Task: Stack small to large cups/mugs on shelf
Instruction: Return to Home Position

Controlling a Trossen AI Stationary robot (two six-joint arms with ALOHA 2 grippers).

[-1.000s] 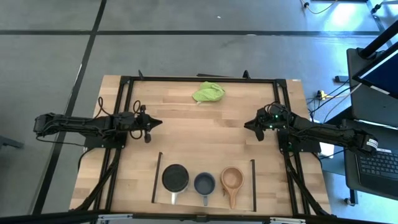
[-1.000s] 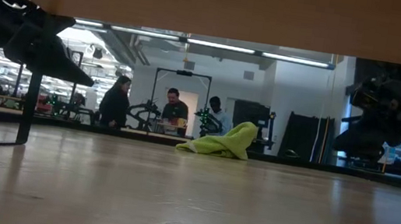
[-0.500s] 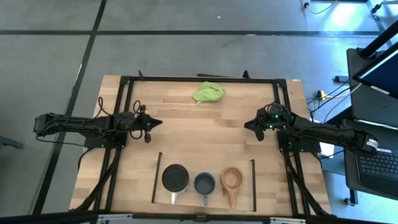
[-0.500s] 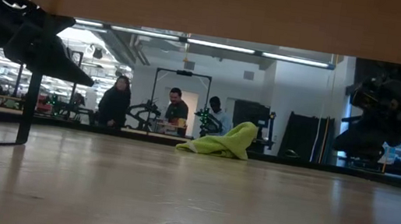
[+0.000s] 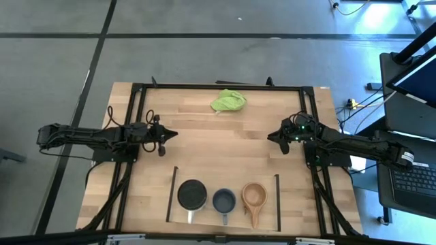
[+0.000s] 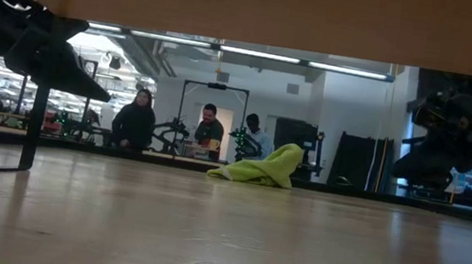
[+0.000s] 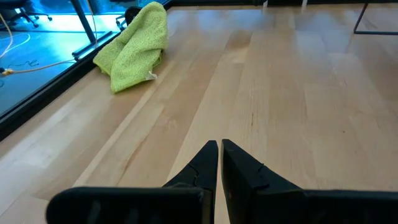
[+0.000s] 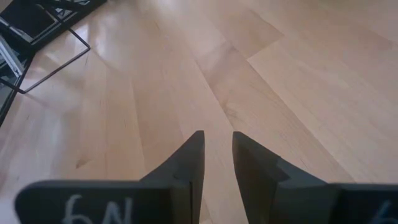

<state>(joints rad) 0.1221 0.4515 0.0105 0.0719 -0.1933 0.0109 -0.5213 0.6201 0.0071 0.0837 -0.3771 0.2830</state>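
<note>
High view alone shows the cups: on the shelf (image 5: 225, 178), at the bench (image 5: 225, 153) edge opposite the lime-green cloth (image 5: 228, 101), stand the black mug (image 5: 192, 195), the blue-grey mug (image 5: 224, 201) and the tan wooden cup (image 5: 253, 197) in one row. The black mug is on the left arm's side. The left tool (image 5: 174, 135) and right tool (image 5: 270, 138) hang over mid-bench, tips facing each other, both well apart from the cups and holding nothing. Wrist views give the fingers: the left pair nearly touching, the right pair a narrow gap apart. Low view adds three people (image 6: 206, 132) in the room beyond the cloth.
</note>
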